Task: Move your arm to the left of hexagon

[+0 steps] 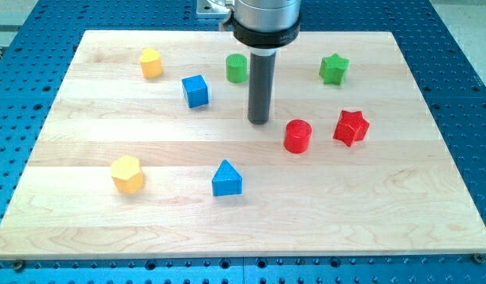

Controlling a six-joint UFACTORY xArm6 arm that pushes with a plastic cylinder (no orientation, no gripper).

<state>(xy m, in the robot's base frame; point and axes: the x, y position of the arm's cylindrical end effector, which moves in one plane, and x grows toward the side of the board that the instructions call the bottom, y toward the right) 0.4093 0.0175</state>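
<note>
My tip (259, 121) has no gripper to open or shut; it is a bare rod end resting on the wooden counter (401, 197), near mid-board. The yellow hexagon (127, 174) lies well off toward the view's lower left of it, apart from everything. The green cylinder (237, 68) sits just up-left, the blue cube (195, 91) left, the red cylinder (297, 136) close on the right.

— What is the board (251, 205) made of?
— Pale wood, smooth, with a faint grain and a soft sheen. It rests on a blue metal table (464, 47) dotted with holes.
— And the blocks?
— Matt plastic, like the yellow hexagon (127, 173) at the board's eight o'clock. The rod above my tip (259, 121) looks dark and satiny.
</note>
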